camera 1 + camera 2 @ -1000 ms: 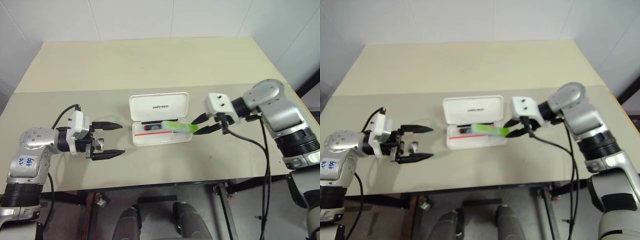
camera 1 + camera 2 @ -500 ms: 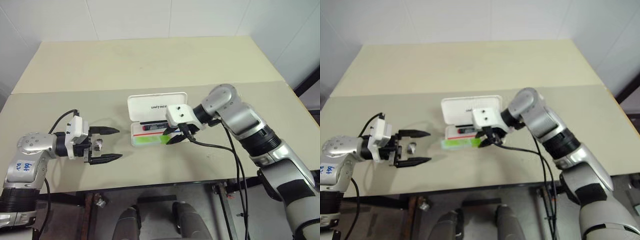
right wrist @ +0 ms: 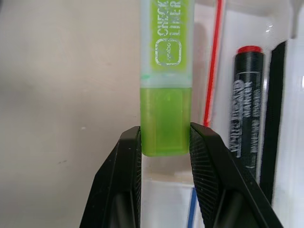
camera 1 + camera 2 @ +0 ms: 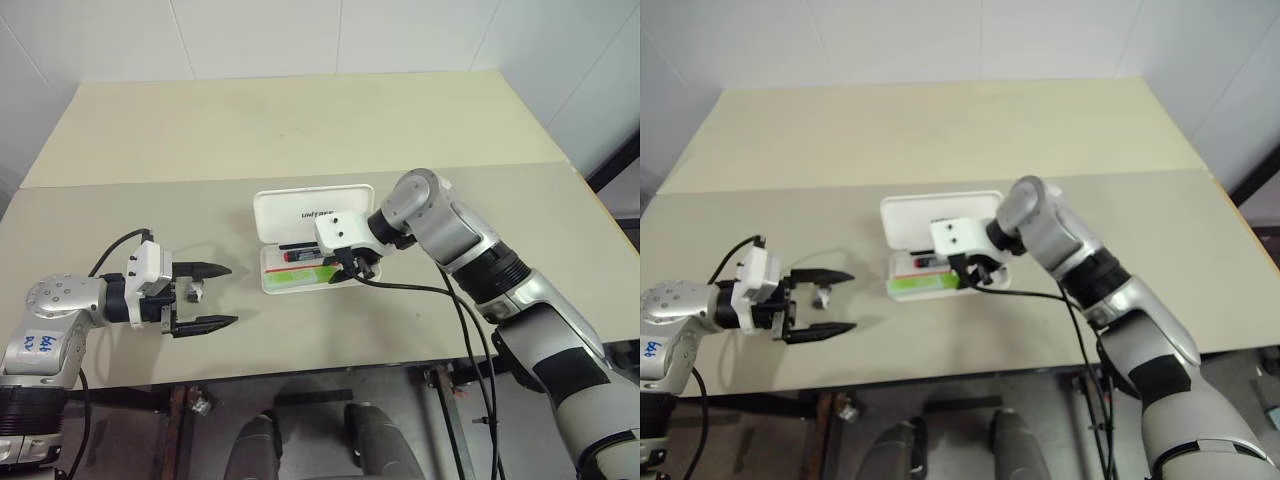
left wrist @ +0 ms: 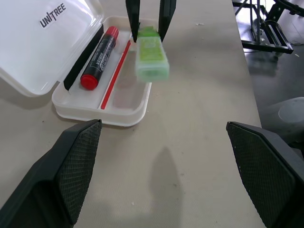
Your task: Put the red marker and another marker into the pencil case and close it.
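Beige worktop fills my head-camera feed under white wall panels. Lower left of the frame, my left pincer hangs with its fingers spread wide, holding nothing. Centre frame, my right pincer is pinching the light-green marker by one end, over the front edge of the open white pencil case. Behind it, the red marker lies inside the case's tray.
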Motion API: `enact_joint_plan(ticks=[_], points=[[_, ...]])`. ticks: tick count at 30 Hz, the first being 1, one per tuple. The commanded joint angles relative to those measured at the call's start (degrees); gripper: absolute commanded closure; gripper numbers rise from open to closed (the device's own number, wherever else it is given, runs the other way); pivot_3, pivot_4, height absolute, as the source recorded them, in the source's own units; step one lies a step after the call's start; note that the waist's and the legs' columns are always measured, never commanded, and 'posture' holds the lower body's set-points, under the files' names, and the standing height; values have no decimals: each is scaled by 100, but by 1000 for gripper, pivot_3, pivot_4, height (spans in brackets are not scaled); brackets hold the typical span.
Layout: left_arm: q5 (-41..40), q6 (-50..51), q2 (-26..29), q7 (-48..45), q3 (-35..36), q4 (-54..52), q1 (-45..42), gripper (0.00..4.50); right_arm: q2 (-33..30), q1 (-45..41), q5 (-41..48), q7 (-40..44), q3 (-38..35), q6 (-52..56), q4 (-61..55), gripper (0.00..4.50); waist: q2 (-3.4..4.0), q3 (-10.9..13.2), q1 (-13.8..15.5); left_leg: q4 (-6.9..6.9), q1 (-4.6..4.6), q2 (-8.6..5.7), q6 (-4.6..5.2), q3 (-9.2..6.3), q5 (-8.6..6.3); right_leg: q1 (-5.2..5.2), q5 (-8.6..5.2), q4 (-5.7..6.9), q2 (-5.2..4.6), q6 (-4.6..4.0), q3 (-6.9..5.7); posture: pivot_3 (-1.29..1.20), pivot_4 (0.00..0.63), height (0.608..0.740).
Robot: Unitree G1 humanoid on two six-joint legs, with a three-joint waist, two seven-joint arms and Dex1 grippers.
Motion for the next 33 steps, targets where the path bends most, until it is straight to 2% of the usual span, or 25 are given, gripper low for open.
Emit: enact_joint_plan(ticks=[1,13,23,27,33], points=[[-55,-62,32,28,129,-171,-48,0,71,-210,-91,-106,-66,-2,79,3424,0,0,4,-4,0,0,0,0,0,-1,0,0,0,0,-2,0,150,740],[-70,-94,17,84,159,-190,-24,0,-7,-228,-317,80,-9,-195,196,3424,0,0,2,-15,0,0,-1,1,0,-2,0,-8,-1,0,-15,0,150,740],[-47,-183,-13,110,142,-106,-73,0,141,-418,-303,-9,-122,-250,447,47,0,0,4,-17,0,1,-1,1,0,-2,-1,-8,-1,-1,-15,0,150,740],[-42,-220,-7,114,151,-82,-56,0,240,-639,-133,24,-325,-219,657,47,0,0,-1,-16,0,0,-1,2,0,-3,-1,-7,-1,0,-15,0,150,740],[26,-205,64,182,168,-94,4,0,181,-605,898,751,-802,-213,348,47,-1,-1,7,-24,0,2,-1,1,-1,-3,-1,-11,-1,-1,-17,0,150,740]])
